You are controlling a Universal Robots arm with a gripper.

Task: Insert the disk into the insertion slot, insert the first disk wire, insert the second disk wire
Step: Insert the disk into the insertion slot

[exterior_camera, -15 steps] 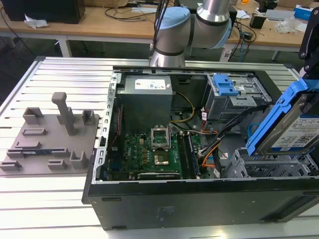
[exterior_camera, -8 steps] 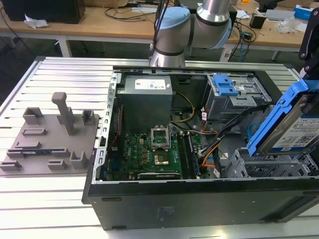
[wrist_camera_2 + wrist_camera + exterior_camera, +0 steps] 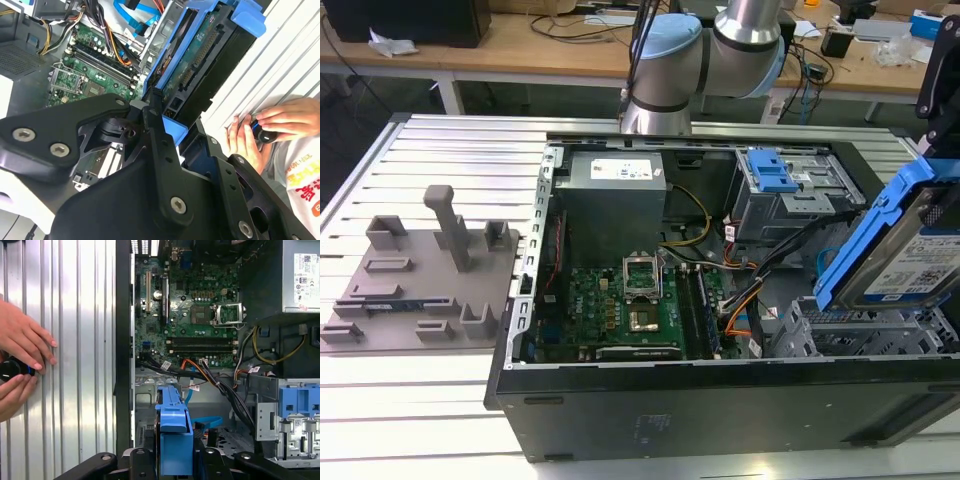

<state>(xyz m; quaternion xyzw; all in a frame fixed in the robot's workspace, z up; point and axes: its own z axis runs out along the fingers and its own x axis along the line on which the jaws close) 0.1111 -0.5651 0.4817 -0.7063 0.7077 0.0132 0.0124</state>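
Blue-framed disk (image 3: 918, 255) hangs tilted, seemingly clamped in the claw (image 3: 172, 460).

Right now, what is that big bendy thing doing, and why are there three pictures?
It is a robot arm working over an open computer case on a ribbed metal table. One picture comes from a camera standing apart; two others ride near the arm's wrist. Its gripper is shut on the disk, a silver hard drive in a blue frame, tilted above the insertion slot, a grey metal cage. Inside lies a green motherboard. A grey tray of holders sits beside the case. A person's hands hold something small and black.
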